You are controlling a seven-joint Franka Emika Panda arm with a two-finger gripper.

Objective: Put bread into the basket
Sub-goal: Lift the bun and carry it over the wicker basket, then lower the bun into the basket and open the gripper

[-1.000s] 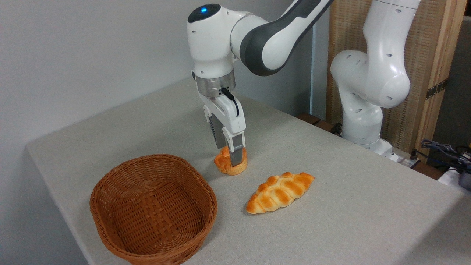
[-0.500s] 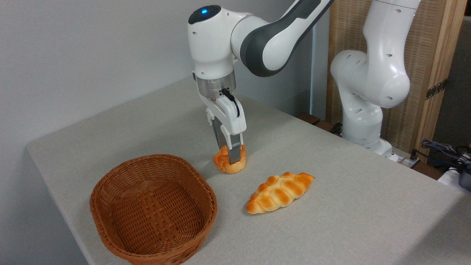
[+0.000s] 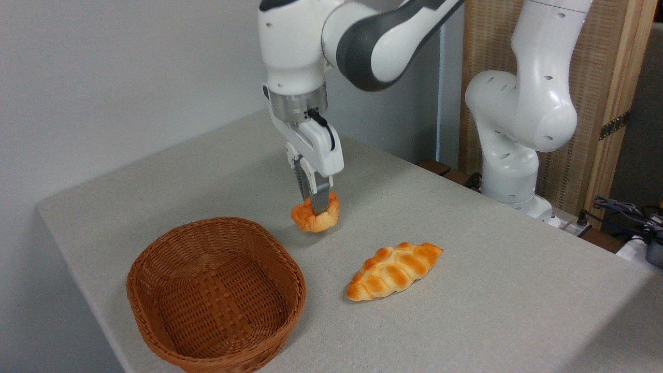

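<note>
While the tool (image 3: 317,205) clenched the bread (image 3: 315,217) just clear of the tabletop (image 3: 466,290), carrying it leftward over the basket (image 3: 215,292) looked next.

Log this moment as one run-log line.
phase: lift | tool: shut on bread | bread: off table | basket: empty | loaf: untouched
</note>
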